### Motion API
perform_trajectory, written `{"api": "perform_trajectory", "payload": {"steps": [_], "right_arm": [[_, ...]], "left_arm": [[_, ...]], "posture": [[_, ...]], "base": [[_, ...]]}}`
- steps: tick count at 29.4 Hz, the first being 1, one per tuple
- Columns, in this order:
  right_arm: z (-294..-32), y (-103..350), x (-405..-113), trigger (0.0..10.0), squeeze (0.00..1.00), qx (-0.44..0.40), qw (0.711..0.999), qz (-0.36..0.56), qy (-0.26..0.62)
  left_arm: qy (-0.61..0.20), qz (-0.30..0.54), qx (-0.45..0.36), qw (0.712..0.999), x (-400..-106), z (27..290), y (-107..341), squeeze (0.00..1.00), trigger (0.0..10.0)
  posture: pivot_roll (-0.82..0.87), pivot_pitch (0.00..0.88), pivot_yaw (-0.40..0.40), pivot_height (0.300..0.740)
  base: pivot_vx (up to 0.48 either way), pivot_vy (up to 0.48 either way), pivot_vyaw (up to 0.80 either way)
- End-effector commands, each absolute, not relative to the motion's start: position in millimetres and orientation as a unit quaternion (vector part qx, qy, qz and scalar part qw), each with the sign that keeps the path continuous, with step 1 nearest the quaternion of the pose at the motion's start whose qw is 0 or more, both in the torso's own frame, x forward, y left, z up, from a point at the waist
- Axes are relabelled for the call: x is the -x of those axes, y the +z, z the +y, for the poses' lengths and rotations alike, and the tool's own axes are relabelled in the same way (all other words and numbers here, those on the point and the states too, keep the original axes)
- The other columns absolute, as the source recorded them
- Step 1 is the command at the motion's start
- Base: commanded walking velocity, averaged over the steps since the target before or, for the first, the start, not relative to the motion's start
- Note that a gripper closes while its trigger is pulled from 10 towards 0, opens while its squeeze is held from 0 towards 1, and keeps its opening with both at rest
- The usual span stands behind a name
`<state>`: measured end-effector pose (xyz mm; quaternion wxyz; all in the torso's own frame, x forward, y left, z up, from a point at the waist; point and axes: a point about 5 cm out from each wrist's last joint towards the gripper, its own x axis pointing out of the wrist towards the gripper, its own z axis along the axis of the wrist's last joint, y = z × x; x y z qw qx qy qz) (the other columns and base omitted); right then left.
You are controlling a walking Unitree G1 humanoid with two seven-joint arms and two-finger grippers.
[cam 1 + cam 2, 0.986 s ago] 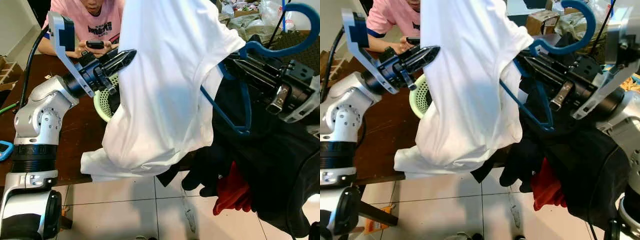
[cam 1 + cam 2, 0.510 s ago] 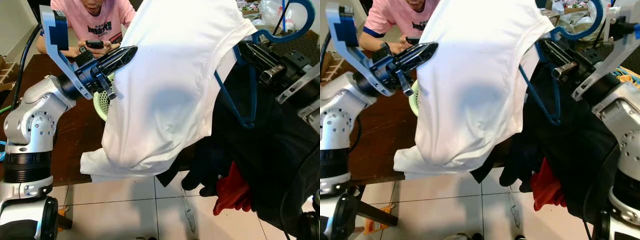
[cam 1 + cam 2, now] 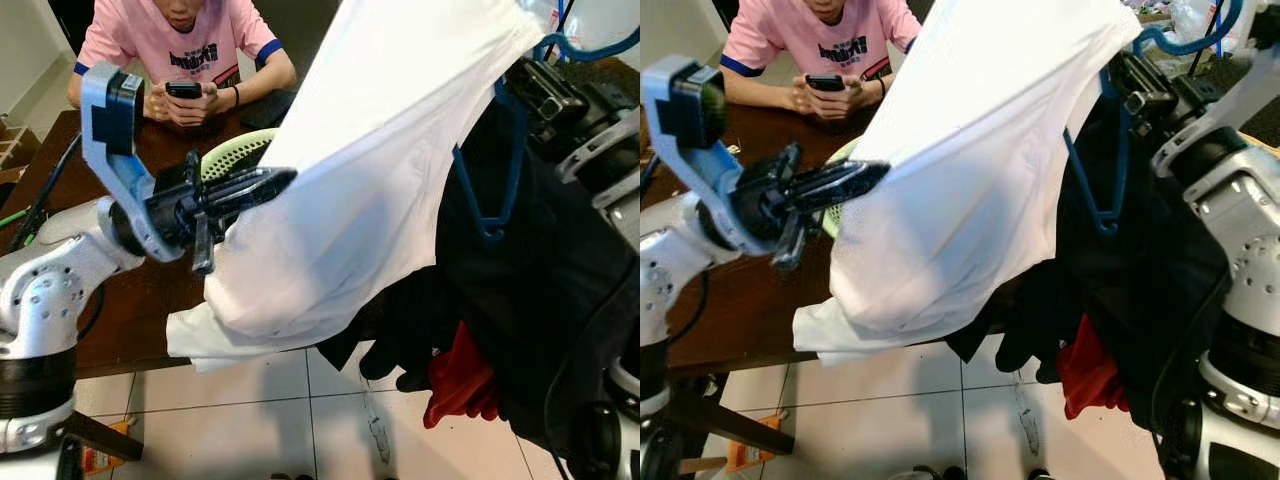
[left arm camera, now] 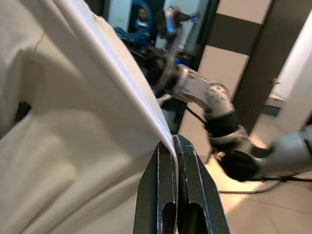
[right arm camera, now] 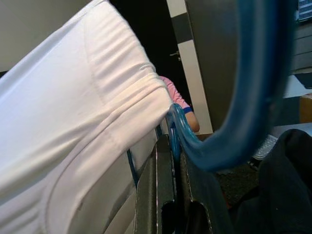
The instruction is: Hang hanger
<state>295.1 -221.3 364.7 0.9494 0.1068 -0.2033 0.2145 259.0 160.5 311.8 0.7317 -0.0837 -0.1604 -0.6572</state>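
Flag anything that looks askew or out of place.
The white shirt hangs lopsided: the blue hanger pokes out below its edge, and the left end effector pinches its hem. Dark clothes dangle on the right.

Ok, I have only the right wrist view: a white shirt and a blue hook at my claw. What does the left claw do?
Observer: The left claw is shut on the edge of the shirt and holds it out to the side.
Operator: Does the shirt hang free below?
Observer: No, its lower end seems to rest on the edge of the brown table.
Operator: Is anything under the right arm?
Observer: Black clothes hang there behind the hanger, with a red cloth at the bottom.
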Motion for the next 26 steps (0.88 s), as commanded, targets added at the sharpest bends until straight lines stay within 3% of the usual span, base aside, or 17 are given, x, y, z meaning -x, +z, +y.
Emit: {"api": "perform_trajectory", "payload": {"steps": [1,7,9,10,11,13,14,15,16,17,18,19,20,21,26], "right_arm": [[-229,371,-293,10.0,0.0,-0.114,0.949,-0.221,0.192],[-229,370,-295,10.0,0.0,-0.114,0.952,-0.214,0.186],[-230,370,-296,10.0,0.0,-0.112,0.953,-0.214,0.185],[-231,371,-295,10.0,0.0,-0.109,0.953,-0.213,0.187],[-231,371,-295,10.0,0.0,-0.109,0.953,-0.213,0.187],[-230,372,-289,10.0,0.0,-0.088,0.951,-0.213,0.207],[-230,372,-289,10.0,0.0,-0.088,0.951,-0.213,0.207],[-229,373,-286,10.0,0.0,-0.076,0.949,-0.214,0.221],[-229,373,-286,10.0,0.0,-0.076,0.949,-0.214,0.221],[-227,375,-282,10.0,0.0,-0.066,0.945,-0.218,0.236],[-226,377,-279,10.0,0.0,-0.058,0.94,-0.224,0.249],[-226,377,-279,10.0,0.0,-0.058,0.94,-0.224,0.249],[-225,381,-275,10.0,0.0,-0.053,0.936,-0.232,0.258],[-224,384,-273,10.0,0.0,-0.045,0.932,-0.241,0.266],[-224,387,-270,10.0,0.0,-0.037,0.929,-0.248,0.272]], "left_arm": [[-0.672,-0.155,0.072,0.721,-252,163,314,0.0,0.0],[-0.707,-0.102,0.059,0.698,-238,160,298,0.0,0.0],[-0.704,-0.079,0.048,0.704,-236,163,290,0.0,0.0],[-0.684,-0.064,0.032,0.726,-240,169,283,0.0,0.0],[-0.684,-0.064,0.032,0.726,-240,169,283,0.0,0.0],[-0.575,-0.049,-0.039,0.815,-266,195,274,0.0,0.0],[-0.575,-0.049,-0.039,0.815,-266,195,274,0.0,0.0],[-0.519,-0.048,-0.069,0.85,-279,207,273,0.0,0.0],[-0.519,-0.048,-0.069,0.85,-279,207,273,0.0,0.0],[-0.47,-0.045,-0.091,0.877,-289,218,273,0.0,1.1],[-0.424,-0.05,-0.101,0.899,-298,225,276,0.0,5.0],[-0.424,-0.05,-0.101,0.899,-298,225,276,0.0,5.0],[-0.387,-0.057,-0.103,0.914,-304,230,278,0.0,5.6],[-0.362,-0.059,-0.11,0.924,-309,233,278,0.0,10.0],[-0.346,-0.059,-0.119,0.929,-311,234,277,0.0,10.0]], "posture": [[0.05,0.188,0.064,0.74],[0.05,0.189,0.063,0.74],[0.05,0.189,0.06,0.74],[0.05,0.189,0.059,0.74],[0.05,0.189,0.059,0.74],[0.05,0.188,0.058,0.74],[0.05,0.188,0.058,0.74],[0.05,0.188,0.058,0.74],[0.05,0.188,0.058,0.74],[0.05,0.188,0.057,0.74],[0.05,0.186,0.056,0.74],[0.05,0.186,0.056,0.74],[0.05,0.186,0.056,0.74],[0.04,0.181,0.056,0.74],[0.04,0.181,0.056,0.74]], "base": [[0.0,0.0,0.0],[0.0,0.0,0.0],[0.0,0.0,0.0],[0.0,0.0,0.0],[0.0,0.0,0.0],[0.0,0.0,0.0],[0.0,0.0,0.0],[0.0,0.0,0.0],[0.0,0.0,0.0],[0.0,0.0,0.0],[0.0,0.0,0.0],[0.0,0.0,0.0],[0.0,0.0,0.0],[0.0,0.0,0.0],[0.0,0.0,0.0]]}}
